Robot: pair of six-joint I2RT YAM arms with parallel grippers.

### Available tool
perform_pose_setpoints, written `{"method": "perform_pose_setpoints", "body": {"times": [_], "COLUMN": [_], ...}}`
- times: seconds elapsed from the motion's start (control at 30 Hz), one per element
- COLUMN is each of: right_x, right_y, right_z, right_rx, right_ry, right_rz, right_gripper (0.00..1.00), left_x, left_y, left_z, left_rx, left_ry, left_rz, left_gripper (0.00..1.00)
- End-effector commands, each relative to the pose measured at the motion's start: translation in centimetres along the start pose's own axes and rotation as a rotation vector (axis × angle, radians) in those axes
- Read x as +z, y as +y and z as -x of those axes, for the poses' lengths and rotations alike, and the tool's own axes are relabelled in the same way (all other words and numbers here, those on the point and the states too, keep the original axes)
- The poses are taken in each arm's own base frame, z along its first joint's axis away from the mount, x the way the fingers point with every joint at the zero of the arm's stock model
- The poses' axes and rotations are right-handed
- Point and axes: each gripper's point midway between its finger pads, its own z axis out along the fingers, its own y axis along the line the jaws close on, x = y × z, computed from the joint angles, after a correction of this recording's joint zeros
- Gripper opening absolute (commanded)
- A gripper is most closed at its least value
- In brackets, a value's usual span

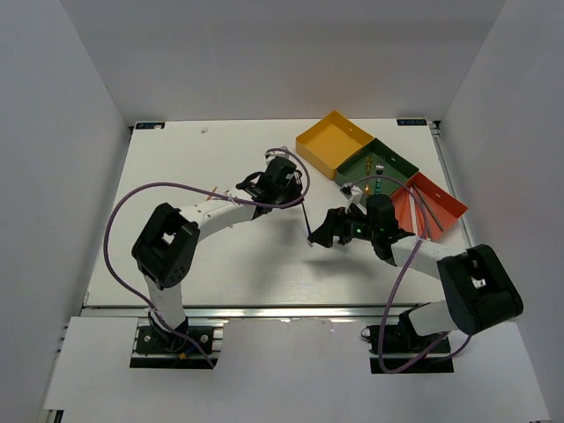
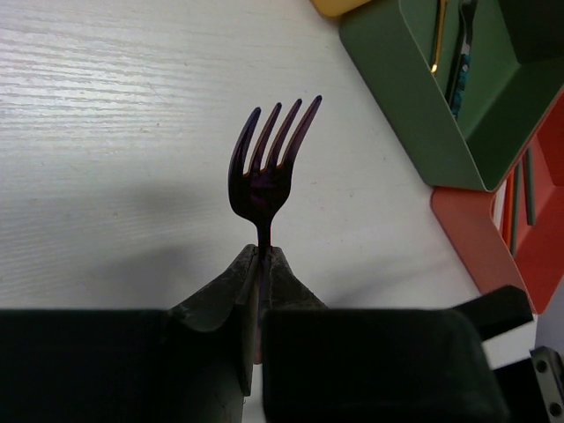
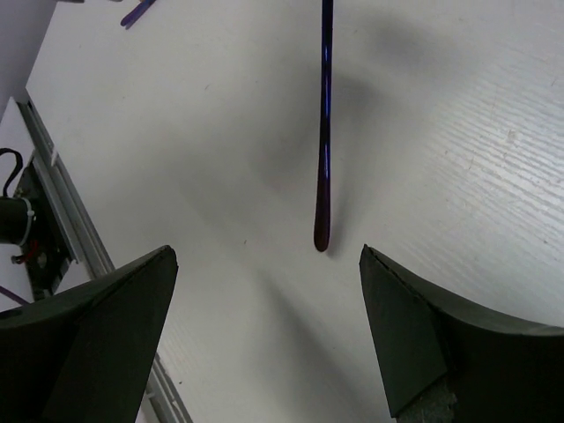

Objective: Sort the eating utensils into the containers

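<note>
— Where is the purple fork (image 2: pixel 269 167)?
— The left gripper (image 2: pixel 262 264) has its jaws clamped on the fork's neck, tines pointing away, above the white table (image 2: pixel 106 132) and near the dark green tray (image 2: pixel 397 97).
— And the right gripper (image 3: pixel 264 326)?
— Its jaws are spread wide and hold nothing. The fork's handle end points toward the gap and touches neither finger.

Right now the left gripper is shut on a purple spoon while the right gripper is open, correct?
Not a spoon: the left gripper is shut on a purple fork, four tines clear in the left wrist view. The right gripper is open.
</note>
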Motion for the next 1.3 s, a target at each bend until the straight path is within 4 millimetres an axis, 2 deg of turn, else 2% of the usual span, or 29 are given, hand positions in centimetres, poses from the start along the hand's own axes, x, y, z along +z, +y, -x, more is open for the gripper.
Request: {"method": "perform_pose_setpoints", "body": {"times": [0.0,0.2,0.27,0.3,0.37,0.4,0.5,0.57,0.6,0.7,0.73,0.77,0.8,0.83,0.87,0.9,0.93,1.0,1.03,1.07,1.13,1.17,1.2,1.23,1.27], "right_x": [1.1,2.2,2.8,3.0,3.5,3.7,3.5,3.3,3.2,3.1,2.8,2.7,2.5,2.0,1.5,0.9,0.2,-1.6,-2.9,-3.4,-5.6,-6.7,-7.2,-8.2,-9.1], "right_y": [0.6,-0.6,-0.5,-0.1,0.3,0.8,1.8,2.2,2.3,2.1,2.0,1.1,0.4,-0.1,-1.4,-2.6,-3.3,-5.8,-7.4,-7.9,-10.0,-11.5,-12.5,-13.8,-15.1], "right_z": [4.4,6.9,6.8,7.4,7.2,7.2,6.8,6.5,6.4,6.2,6.5,6.3,6.3,6.9,8.1,7.2,7.7,8.6,9.5,9.8,11.8,12.6,13.6,14.3,15.1], "right_rx": [-0.142,-0.172,-0.171,-0.175,-0.168,-0.164,-0.153,-0.158,-0.155,-0.146,-0.146,-0.12,-0.103,-0.094,-0.082,-0.035,-0.016,0.04,0.039,0.049,0.033,0.01,0.014,0.016,0.035], "right_ry": [-0.123,-0.181,-0.163,-0.172,-0.15,-0.144,-0.132,-0.13,-0.13,-0.125,-0.132,-0.119,-0.116,-0.127,-0.153,-0.107,-0.108,-0.088,-0.104,-0.091,-0.083,-0.067,-0.024,-0.01,-0.003], "right_rz": [0.017,-0.041,-0.015,0.002,0.04,0.058,0.112,0.131,0.133,0.122,0.106,0.05,0.003,-0.048,-0.139,-0.21,-0.269,-0.435,-0.532,-0.581,-0.703,-0.749,-0.793,-0.863,-0.89], "right_gripper": [0.88,0.87,0.85,0.79,0.58,0.4,0.28,0.16,0.0,0.0,0.0,0.0,0.0,0.0,0.0,0.0,0.0,0.0,0.0,0.0,0.0,0.0,0.0,0.0,0.0], "left_x": [-3.2,-4.1,-4.4,-4.4,-4.5,-4.6,-4.7,-4.7,-4.5,-4.7,-4.3,-4.4,-4.6,-5.3,-5.8,-6.6,-7.3,-9.8,-11.5,-12.6,-14.5,-16.6,-17.4,-17.7,-18.4], "left_y": [-4.0,-4.8,-5.2,-5.4,-5.7,-5.8,-5.8,-6.4,-6.5,-7.7,-6.7,-6.5,-5.8,-4.7,-4.1,-3.2,-1.9,-0.8,0.1,0.6,3.0,3.2,4.0,5.7,6.3], "left_z": [1.8,1.1,1.1,0.8,0.5,0.6,1.2,1.8,1.9,3.0,3.1,3.6,5.0,5.2,5.9,7.2,7.1,9.2,9.4,9.8,9.4,10.0,9.6,8.3,7.8], "left_rx": [-0.015,-0.027,-0.035,-0.036,-0.039,-0.039,-0.042,-0.043,-0.048,-0.054,-0.052,-0.051,-0.048,-0.036,-0.028,-0.011,0.012,0.05,0.07,0.084,0.157,0.164,0.204,0.239,0.258], "left_ry": [-0.026,-0.009,-0.008,0.005,0.022,0.02,-0.001,-0.017,-0.017,-0.034,-0.038,-0.051,-0.107,-0.113,-0.138,-0.192,-0.186,-0.259,-0.262,-0.278,-0.278,-0.306,-0.301,-0.271,-0.264], "left_rz": [-0.147,-0.197,-0.217,-0.23,-0.251,-0.254,-0.244,-0.255,-0.253,-0.272,-0.214,-0.191,-0.13,-0.069,-0.033,0.028,0.088,0.162,0.199,0.221,0.296,0.283,0.295,0.329,0.331], "left_gripper": [0.0,0.0,0.0,0.0,0.0,0.0,0.0,0.0,0.0,0.0,0.1,0.29,0.46,0.69,0.79,0.96,0.98,0.98,0.98,0.98,0.98,0.98,0.98,0.98,0.98]}}
